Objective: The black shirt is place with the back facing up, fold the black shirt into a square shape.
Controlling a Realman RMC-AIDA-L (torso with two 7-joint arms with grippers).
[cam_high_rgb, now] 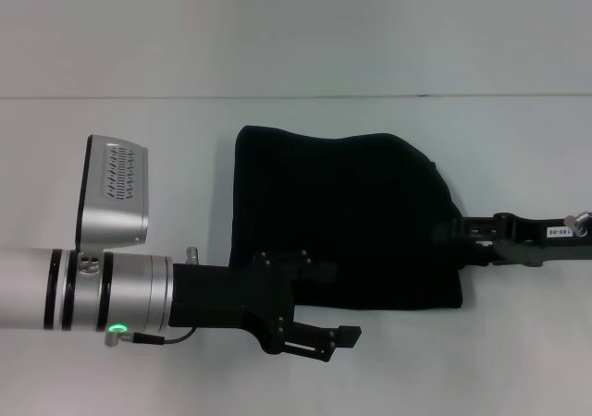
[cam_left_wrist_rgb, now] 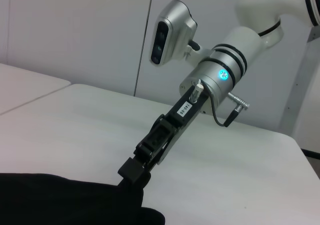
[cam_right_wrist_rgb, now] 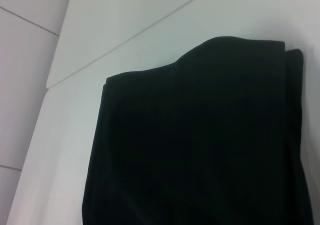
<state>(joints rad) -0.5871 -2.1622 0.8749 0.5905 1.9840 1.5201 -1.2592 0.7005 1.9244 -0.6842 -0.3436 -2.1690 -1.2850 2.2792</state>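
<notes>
Both grippers are sitting at the edges of the large matte-black fabric shirt [cam_high_rgb: 342, 222], which is lying folded into a rough block on the white table [cam_high_rgb: 139, 360]. I am holding my right gripper [cam_left_wrist_rgb: 134, 172] against the shirt's right edge; I cannot tell whether its fingers are pinching cloth. I am hovering my left gripper [cam_high_rgb: 319, 339], fingers parted and empty, over the middle of the near edge, with the shirt lying ahead and to the right. Judging by the bulging right side, my right gripper is nearer the work. No containers are showing.
</notes>
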